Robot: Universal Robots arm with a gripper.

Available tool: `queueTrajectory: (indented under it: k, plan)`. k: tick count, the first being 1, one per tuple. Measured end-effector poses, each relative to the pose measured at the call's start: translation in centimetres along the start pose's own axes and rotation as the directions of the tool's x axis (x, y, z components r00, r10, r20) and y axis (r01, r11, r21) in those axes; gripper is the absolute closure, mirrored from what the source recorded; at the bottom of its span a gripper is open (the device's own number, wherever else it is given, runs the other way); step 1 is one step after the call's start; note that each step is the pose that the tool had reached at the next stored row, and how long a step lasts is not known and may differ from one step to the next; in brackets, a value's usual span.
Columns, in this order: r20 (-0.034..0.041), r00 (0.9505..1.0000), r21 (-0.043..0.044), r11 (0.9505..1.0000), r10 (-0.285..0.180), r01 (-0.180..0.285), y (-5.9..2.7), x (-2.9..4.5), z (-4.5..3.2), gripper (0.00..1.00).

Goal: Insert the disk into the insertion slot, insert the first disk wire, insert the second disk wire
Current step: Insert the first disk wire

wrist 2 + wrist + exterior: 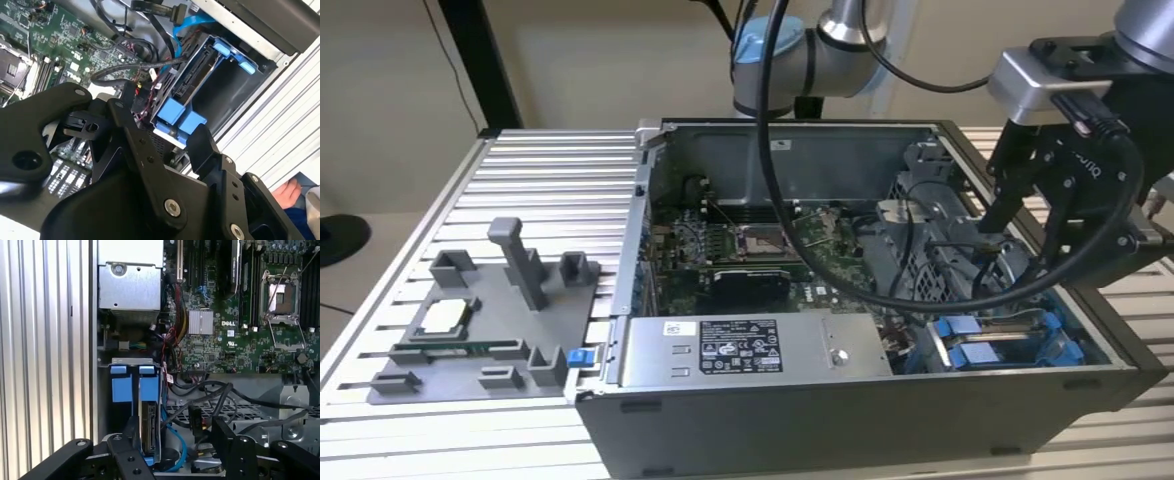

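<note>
An open computer case (pixel 854 430) stands on a ribbed metal surface (pixel 547 170), with its green motherboard (pixel 720 250) exposed and a grey labelled power-supply box (pixel 747 350) along its near wall. At the exterior view's left, just beside the case, a grey fixture (pixel 454 372) carries a small square chip (pixel 443 318).

This looks like a robot lab; a robot arm (pixel 781 50) hangs over an open computer (pixel 854 420) on a ribbed metal table (pixel 547 180); a grey tray (pixel 454 372) beside it holds small parts.
</note>
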State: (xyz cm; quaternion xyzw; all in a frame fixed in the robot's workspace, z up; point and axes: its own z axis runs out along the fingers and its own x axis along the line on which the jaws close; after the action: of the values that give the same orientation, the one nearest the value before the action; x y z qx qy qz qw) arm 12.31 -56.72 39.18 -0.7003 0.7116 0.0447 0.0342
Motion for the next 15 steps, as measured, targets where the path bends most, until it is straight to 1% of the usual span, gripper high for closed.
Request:
queueTrajectory:
  k: [6, 15]
  plan:
    - [-0.0012, 1.0, 0.0002, 1.0, 0.0, 0.0, 0.08, -0.41, 0.43, 0.0]
    - [-0.0018, 1.0, 0.0002, 1.0, 0.0, 0.0, 0.1, -0.67, 0.49, 0.0]
